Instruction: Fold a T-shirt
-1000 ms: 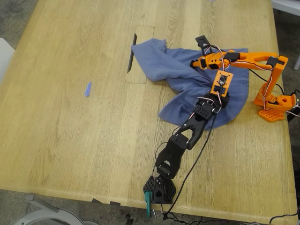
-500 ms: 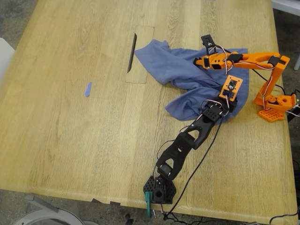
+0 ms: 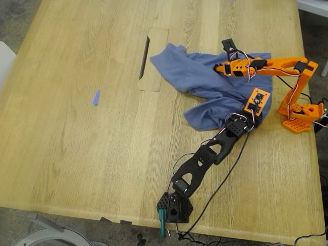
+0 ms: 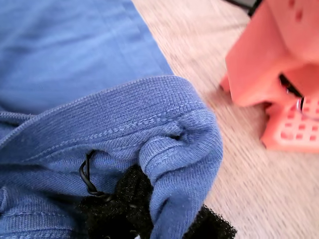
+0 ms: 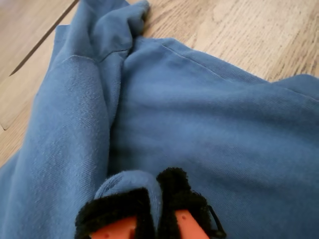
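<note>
Both of my grippers have hold of the T-shirt (image 3: 215, 87), yet no neat fold shows so far. The shirt lies bunched and twisted on the bench (image 3: 77, 143), toward the exterior view's right and far half, with one end reaching left to the slot (image 3: 144, 57) in the benchtop and a crumpled lobe nearer the black arm.

My first gripper (image 4: 144, 209), on the black arm, has its jaws closed narrow on a ribbed, stitched hem, close beside the orange arm's base (image 3: 300, 115). My second gripper (image 5: 158, 204), on the orange arm, pinches a small ridge of cloth between its padded jaws, at the shirt's far right in the exterior view.

I judge the task early: the shirt first needs spreading flat, then every fold remains to be made.

A small blue scrap (image 3: 96, 97) lies well apart, to the exterior view's left.
</note>
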You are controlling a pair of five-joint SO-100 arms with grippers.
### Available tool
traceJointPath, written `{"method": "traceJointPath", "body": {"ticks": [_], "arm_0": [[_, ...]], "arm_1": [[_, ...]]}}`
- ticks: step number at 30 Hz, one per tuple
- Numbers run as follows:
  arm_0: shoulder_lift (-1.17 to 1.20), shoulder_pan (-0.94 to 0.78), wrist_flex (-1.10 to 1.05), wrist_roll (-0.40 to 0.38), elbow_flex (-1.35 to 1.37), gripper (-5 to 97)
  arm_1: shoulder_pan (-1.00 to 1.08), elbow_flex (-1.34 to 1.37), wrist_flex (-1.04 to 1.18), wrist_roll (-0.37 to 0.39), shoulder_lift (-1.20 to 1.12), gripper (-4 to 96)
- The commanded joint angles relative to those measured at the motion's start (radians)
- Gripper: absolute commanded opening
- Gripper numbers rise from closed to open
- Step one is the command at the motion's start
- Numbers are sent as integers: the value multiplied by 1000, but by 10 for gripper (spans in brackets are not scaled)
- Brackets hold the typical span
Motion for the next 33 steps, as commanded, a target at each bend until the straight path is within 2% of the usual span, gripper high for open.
{"method": "traceJointPath", "body": {"ticks": [1, 9, 12, 14, 23, 27, 31, 33], "arm_0": [[32, 129, 12, -15, -97, 1], [17, 126, 20, -20, -98, 81], [17, 107, 20, -17, -107, 166], [17, 95, 21, -3, -120, 261], [-38, 80, 143, 103, -310, 587], [-190, 89, 259, 158, -548, 663], [-520, 80, 431, 239, -1046, 673], [-638, 72, 512, 281, -1201, 672]], "arm_1": [[21, 0, -38, 6, 87, -1], [34, 54, -46, 6, 123, -1], [32, 66, -43, 6, 133, -1], [32, 72, -41, 6, 141, -1], [23, 75, -26, 5, 149, -1], [15, 74, -25, 5, 149, -1], [9, 69, -18, 3, 153, -1], [6, 66, -12, 2, 155, -1]]}}
